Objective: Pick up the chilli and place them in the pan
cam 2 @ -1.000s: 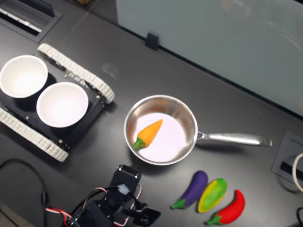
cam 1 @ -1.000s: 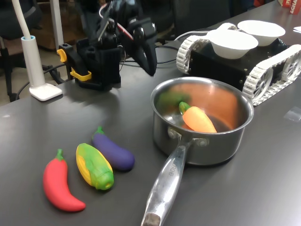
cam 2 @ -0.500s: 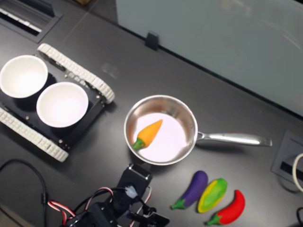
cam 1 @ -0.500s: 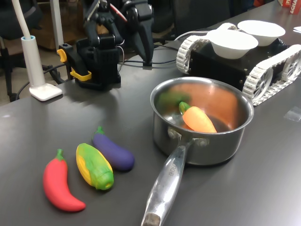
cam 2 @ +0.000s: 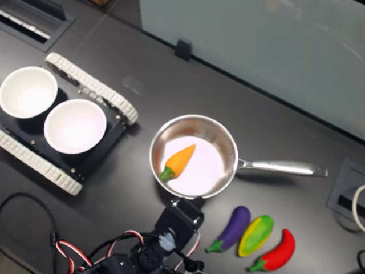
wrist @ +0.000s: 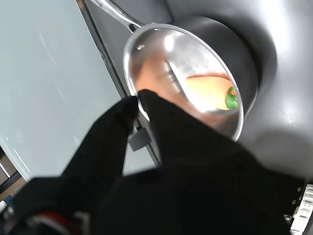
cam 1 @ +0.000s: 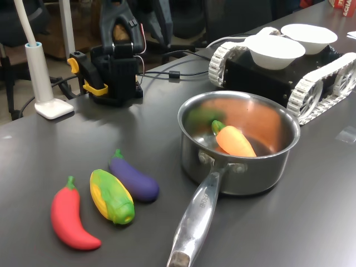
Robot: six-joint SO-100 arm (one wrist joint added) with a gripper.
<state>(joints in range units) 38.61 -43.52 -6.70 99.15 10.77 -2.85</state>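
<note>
My claw (wrist: pixel 137 100) is black, and in the wrist view its two fingers meet at their tips with nothing between them, so it is closed and empty. Past those tips the wrist view shows the round shiny stainless-steel pan (wrist: pixel 244 78), with the orange toy carrot with a green top (wrist: pixel 210 92) lying inside it.

The smooth curved red toy chilli with a small green stem (cam 1: pixel 69 218) lies on the dark grey tabletop (cam 1: pixel 311 222), well apart from my claw. In the first exterior view it is at the lower left, outermost in a row of three toys: just beside it is the yellow-and-green toy corn cob (cam 1: pixel 112 196), and next to that the purple toy eggplant (cam 1: pixel 133 178). In the second exterior view the same row sits at the lower right, below the pan's long metal handle (cam 2: pixel 282 168), with the chilli (cam 2: pixel 279 252) farthest to the second exterior view's right.

In the second exterior view my arm (cam 2: pixel 178 225) reaches up from the bottom edge, its black end near the pan's rim on the side nearest me. The first exterior view shows only part of my arm and my black base (cam 1: pixel 114 69), clamped at the far edge of the tabletop; my claw is above the top of that view.

Two white bowls (cam 2: pixel 74 125) sit on a black tracked vehicle with white treads (cam 2: pixel 94 88) at the second exterior view's left.
</note>
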